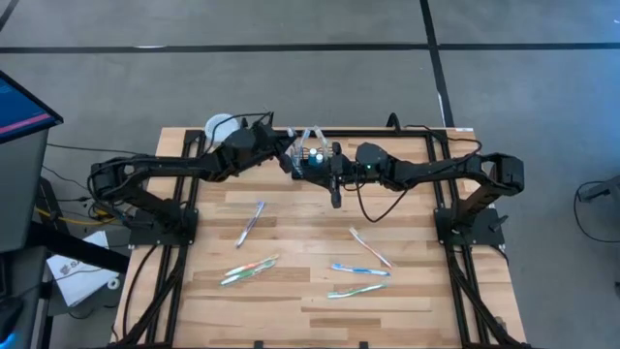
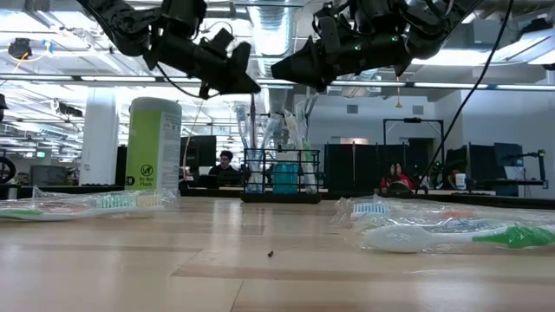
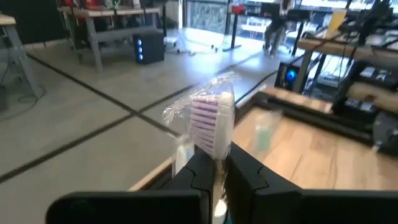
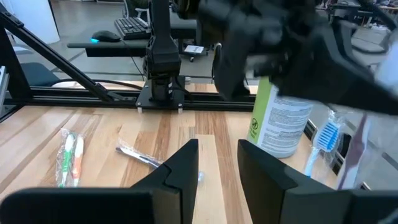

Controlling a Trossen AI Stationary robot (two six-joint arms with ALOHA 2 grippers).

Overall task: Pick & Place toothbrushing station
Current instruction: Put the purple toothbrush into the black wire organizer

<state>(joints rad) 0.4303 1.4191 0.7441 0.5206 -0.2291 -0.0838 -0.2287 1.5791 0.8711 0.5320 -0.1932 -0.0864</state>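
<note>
The toothbrushing station (image 2: 280, 176), a small black wire-mesh basket, stands at the far middle edge of the surface (image 1: 320, 291) with several wrapped brushes already upright in it, and both arms meet high above it. The left tool (image 3: 215, 171) is clenched on a wrapped toothbrush (image 3: 212, 121) with purple bristles, its head pointing up and away from the fingers, so the brush's long axis stands roughly upright, across the nearly level tool. In the high view the left tool (image 1: 289, 155) sits just beside the station (image 1: 312, 153) on its left side, and in the low view it hangs above and a little to the left of the basket's open top. The coming move seems to turn on this offset: the brush is already upright at the basket and about to be let go, though it may catch the mesh rim or the brushes already inside. The right tool (image 4: 217, 165) is released and holds nothing; it hovers just to the station's right, equally near, with the pale-green cylinder (image 4: 280, 121) ahead of it. More wrapped brushes lie flat on the near surface
</note>
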